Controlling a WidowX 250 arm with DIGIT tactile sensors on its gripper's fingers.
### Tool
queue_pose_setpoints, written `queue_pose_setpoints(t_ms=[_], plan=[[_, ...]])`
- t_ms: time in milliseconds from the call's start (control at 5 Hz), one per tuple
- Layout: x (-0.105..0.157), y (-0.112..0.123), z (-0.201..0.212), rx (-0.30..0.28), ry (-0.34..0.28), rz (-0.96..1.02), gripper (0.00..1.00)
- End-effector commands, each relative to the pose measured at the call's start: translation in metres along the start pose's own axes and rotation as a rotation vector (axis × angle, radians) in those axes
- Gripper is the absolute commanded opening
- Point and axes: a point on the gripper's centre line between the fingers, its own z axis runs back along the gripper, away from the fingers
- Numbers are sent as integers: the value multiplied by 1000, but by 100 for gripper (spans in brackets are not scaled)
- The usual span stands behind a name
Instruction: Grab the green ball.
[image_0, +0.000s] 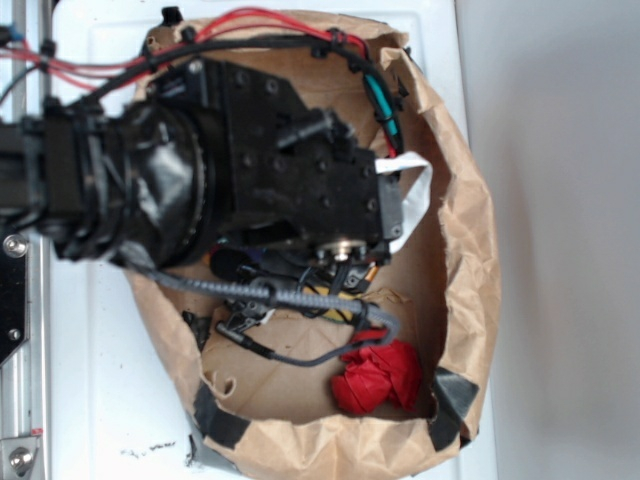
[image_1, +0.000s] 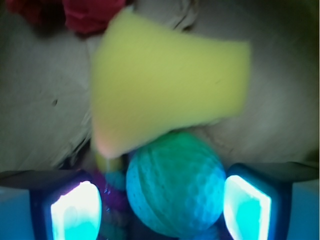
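In the wrist view, the tool (image_1: 161, 207) is seen spread at the bottom of the frame, its two glowing pads (image_1: 75, 212) flanking the small mint-green dimpled ball (image_1: 175, 187), which sits between them at lower centre, seemingly just short of contact. Just beyond, a yellow foam sponge wedge (image_1: 165, 90) overlaps the ball's top. Farther off, a red crumpled paper wad (image_1: 85, 15) lies at the upper left.

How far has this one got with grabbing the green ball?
Done: the gripper is down in the paper bag, with the ball between its fingers, below the yellow sponge. In hand: the fingers flank the ball; contact is unclear. Left: closing and lifting.
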Motion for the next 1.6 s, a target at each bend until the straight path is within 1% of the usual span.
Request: queue_pose_setpoints(t_ms=[0,400,1000,1200,1400], plan=[[12,-4,11,47,-56,-1,100],[23,4,7,51,-47,19,100],[24,5,8,48,-52,20,100],[23,7,7,55,-63,35,0],[21,7,7,56,-66,40,0]])
